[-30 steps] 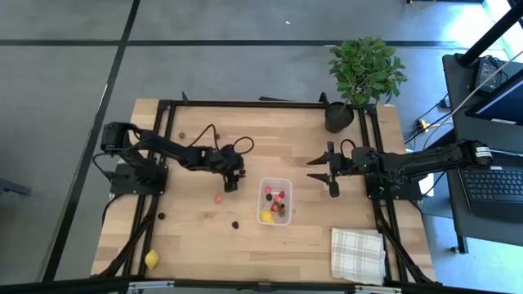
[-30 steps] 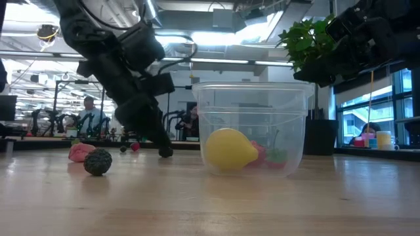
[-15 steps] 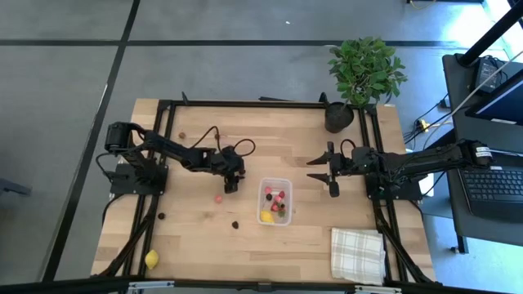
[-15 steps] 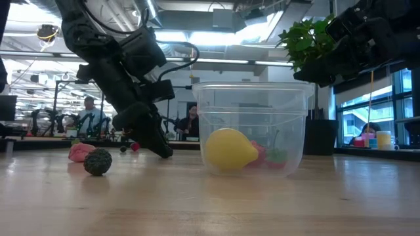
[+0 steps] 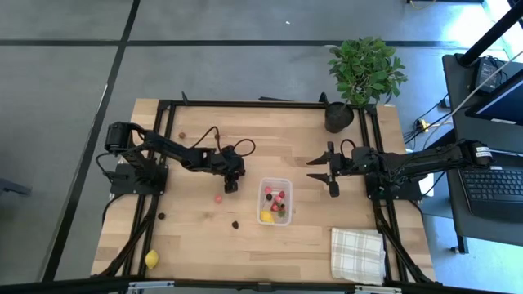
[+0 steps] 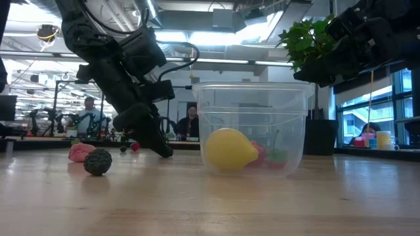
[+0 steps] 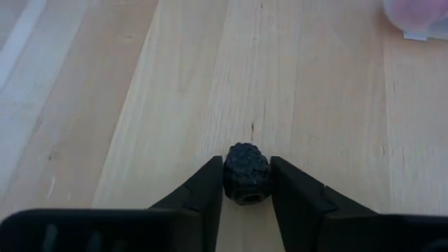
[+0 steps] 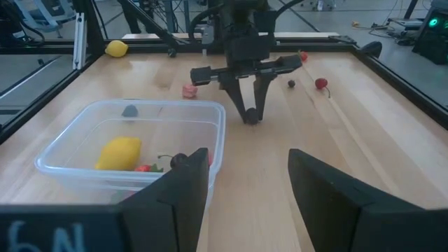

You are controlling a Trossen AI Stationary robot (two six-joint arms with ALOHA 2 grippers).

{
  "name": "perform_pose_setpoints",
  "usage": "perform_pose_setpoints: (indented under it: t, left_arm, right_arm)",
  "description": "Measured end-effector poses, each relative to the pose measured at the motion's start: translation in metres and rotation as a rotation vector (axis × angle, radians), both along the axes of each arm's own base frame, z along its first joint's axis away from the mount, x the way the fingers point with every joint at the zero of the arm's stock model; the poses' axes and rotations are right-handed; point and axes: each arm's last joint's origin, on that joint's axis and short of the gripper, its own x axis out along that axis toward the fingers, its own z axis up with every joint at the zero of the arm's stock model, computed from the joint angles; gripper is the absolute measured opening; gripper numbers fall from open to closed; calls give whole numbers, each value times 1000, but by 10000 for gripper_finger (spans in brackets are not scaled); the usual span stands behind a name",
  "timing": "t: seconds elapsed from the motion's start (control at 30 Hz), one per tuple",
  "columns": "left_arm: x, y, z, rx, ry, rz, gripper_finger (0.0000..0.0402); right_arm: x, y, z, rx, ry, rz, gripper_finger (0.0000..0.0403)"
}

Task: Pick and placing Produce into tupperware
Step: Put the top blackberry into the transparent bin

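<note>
Left gripper (image 7: 246, 183) at table (image 5: 204, 131), pinching dark berry (image 7: 246, 173); right gripper (image 5: 329, 173) spread beside tupperware (image 5: 275, 202).

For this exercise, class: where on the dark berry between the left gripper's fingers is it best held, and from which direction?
Across its middle, from above. The dark berry is small, round and bumpy, resting on the table, so its top and all its sides are free to grip. The left gripper already straddles it this way, one finger on each side, probably a secure hold.

Both arms are showing matte black, jointed links – black cables looping above the left arm (image 5: 176, 151); gripper fingers tapering wedge-like.
</note>
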Motion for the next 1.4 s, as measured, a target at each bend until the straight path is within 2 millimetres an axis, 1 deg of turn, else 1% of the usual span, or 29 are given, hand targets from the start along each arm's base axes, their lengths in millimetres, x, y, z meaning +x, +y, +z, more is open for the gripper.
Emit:
perform_pose_setpoints:
  t: [0.07, 0.13, 0.3, 0.4, 0.47, 0.63, 0.83, 0.9, 1.0, 1.07, 1.13, 1.27, 1.4]
  left_arm:
    - [0, 0, 0, 0, 0, 0, 87]
    - [0, 0, 0, 0, -1, 0, 84]
    - [0, -1, 2, 9, -10, 3, 97]
    - [2, -2, 13, 12, -38, 0, 100]
    - [5, -2, 26, 10, -69, -7, 96]
    - [20, -7, 69, 20, -158, -39, 88]
    - [43, -26, 120, 101, -181, -193, 96]
    - [52, -34, 133, 115, -184, -234, 94]
    - [64, -46, 143, 117, -175, -276, 91]
    - [70, -52, 144, 114, -165, -296, 91]
    - [78, -58, 140, 99, -144, -321, 93]
    - [92, -66, 125, 70, -111, -362, 96]
    - [102, -73, 106, 42, -59, -386, 97]
  right_arm:
    - [0, 0, 0, 0, 0, 0, 198]
    - [0, 0, 0, 0, 0, 0, 198]
    - [0, 0, 0, 1, 0, 0, 198]
    - [0, 0, 0, 1, 0, 0, 198]
    - [0, 0, 0, 1, 0, 0, 198]
    - [0, 0, -1, 3, 7, 0, 198]
    - [0, 0, -1, 3, 7, -1, 198]
    - [0, 0, -1, 3, 7, -1, 198]
    - [0, 0, -1, 3, 8, -1, 198]
    - [0, 0, -1, 3, 8, 0, 198]
    - [0, 0, -1, 3, 17, -1, 198]
    - [-1, 0, -4, 21, 41, -5, 198]
    - [-2, 0, -6, 54, 68, -15, 198]
